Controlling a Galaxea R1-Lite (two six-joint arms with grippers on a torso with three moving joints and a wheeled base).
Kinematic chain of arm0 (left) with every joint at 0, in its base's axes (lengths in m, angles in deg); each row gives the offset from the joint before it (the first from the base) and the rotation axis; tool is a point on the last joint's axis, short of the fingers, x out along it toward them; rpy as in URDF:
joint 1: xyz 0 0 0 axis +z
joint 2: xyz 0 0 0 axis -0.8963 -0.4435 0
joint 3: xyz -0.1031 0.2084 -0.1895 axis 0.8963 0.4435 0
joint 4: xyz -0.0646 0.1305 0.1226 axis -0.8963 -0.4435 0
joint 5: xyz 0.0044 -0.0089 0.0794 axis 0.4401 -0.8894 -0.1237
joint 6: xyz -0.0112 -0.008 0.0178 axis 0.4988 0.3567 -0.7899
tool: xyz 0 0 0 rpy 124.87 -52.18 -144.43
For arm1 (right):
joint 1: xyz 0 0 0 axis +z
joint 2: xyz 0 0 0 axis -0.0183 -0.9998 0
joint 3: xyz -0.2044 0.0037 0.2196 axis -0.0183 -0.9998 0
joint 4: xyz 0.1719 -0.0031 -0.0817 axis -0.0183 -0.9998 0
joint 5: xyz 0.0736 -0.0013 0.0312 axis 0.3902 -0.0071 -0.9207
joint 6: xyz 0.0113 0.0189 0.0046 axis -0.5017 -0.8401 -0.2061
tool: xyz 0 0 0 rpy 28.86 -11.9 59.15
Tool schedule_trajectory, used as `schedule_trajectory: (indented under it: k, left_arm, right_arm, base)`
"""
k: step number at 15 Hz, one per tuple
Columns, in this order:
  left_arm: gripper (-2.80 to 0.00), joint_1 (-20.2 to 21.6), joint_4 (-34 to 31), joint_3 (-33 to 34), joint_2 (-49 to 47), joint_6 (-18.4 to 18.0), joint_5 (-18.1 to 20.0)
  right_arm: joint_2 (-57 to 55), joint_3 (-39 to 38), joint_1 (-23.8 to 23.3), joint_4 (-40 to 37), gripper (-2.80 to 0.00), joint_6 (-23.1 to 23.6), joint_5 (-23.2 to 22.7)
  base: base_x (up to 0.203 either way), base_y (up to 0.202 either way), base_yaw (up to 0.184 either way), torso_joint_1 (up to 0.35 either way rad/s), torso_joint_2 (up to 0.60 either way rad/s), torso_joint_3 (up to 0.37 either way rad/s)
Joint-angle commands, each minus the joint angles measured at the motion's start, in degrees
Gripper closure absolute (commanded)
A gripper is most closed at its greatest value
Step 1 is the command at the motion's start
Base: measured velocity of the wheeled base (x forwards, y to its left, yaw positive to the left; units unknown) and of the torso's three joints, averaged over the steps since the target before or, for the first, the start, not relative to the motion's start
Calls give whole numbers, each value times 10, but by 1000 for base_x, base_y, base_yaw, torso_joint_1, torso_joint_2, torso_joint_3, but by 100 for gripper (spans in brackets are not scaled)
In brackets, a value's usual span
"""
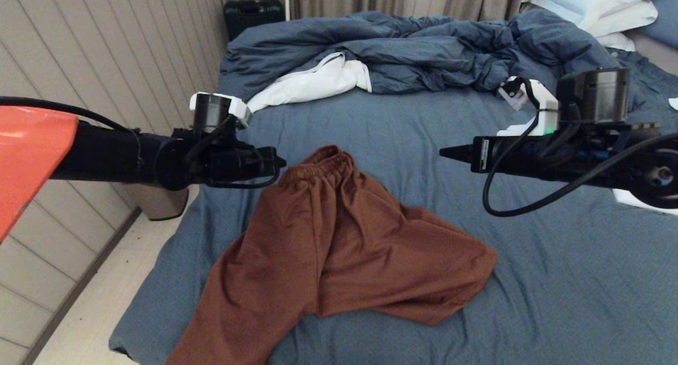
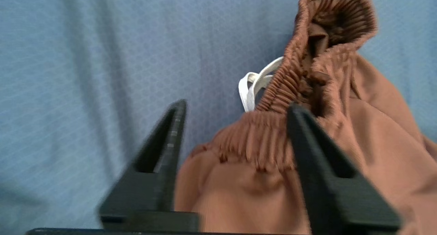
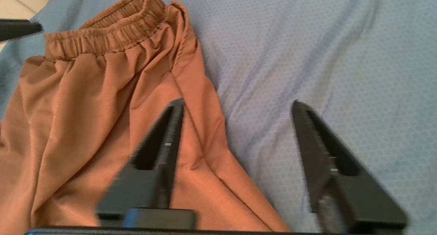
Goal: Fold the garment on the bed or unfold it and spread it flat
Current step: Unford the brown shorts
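The rust-brown shorts lie crumpled on the slate-blue bed sheet, waistband toward the far side, one leg running out of view at the near left. My left gripper hovers open just above the waistband's left end; in the left wrist view the gathered waistband lies between the spread fingers, and the white drawstring peeks out beyond it. My right gripper hangs open above the sheet, right of the shorts; below it I see the shorts' right edge and bare sheet.
A rumpled blue duvet with white lining lies across the far part of the bed, with white pillows at the far right. A black case stands by the wall, and pale floor runs along the bed's left side.
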Motion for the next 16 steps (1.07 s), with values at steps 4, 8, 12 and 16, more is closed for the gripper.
schedule_trajectory:
  k: [4, 8, 12, 16]
  left_arm:
    - [-280, -2, 13, -23, -47, 6, 1]
    - [-280, -34, 12, -19, -42, 22, 3]
    - [-280, -72, 12, 16, -26, 32, 4]
    - [-280, -80, 12, 18, -32, 33, 5]
  right_arm:
    - [-2, 0, 1, 1, -280, 1, 0]
    - [-2, -1, 2, 1, -280, 1, 0]
    - [-4, -2, 3, 1, -280, 1, -1]
    - [-7, -2, 2, 1, -280, 1, 0]
  base:
    - [0, 0, 0, 0, 0, 0]
    - [0, 0, 0, 0, 0, 0]
    - [0, 0, 0, 0, 0, 0]
    - [0, 0, 0, 0, 0, 0]
